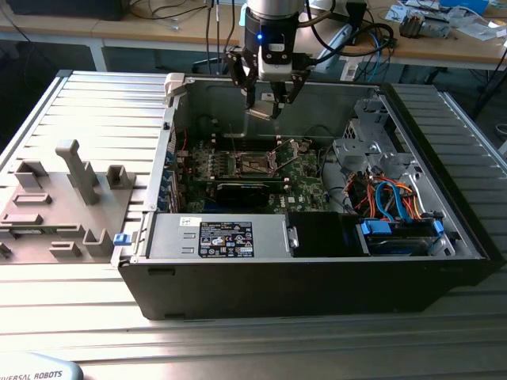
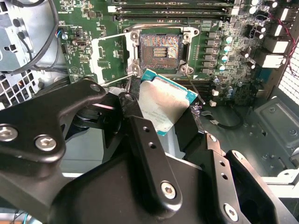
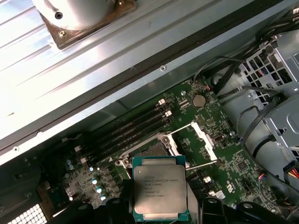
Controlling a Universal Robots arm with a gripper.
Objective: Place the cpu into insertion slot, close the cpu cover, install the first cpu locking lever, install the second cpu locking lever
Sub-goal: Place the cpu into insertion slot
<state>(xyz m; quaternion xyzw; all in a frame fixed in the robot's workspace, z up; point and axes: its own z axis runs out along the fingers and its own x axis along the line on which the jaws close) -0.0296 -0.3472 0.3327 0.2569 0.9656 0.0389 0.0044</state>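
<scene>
Because the cpu [image 3: 161, 189] hangs in the air, pinched by two opposite edges in the pincer [image 1: 264, 101], a small error can cost much here. In the second wrist view it looks a little tilted. If it meets the insertion slot [image 2: 161, 49] turned or off-centre, I judge the fine contacts inside can bend. A weak grip could also let it drop on the motherboard [image 2: 88, 23]. The cpu is higher than the insertion slot, near it but apart. The cpu cover [image 3: 204, 138] stands open beside the insertion slot.
</scene>
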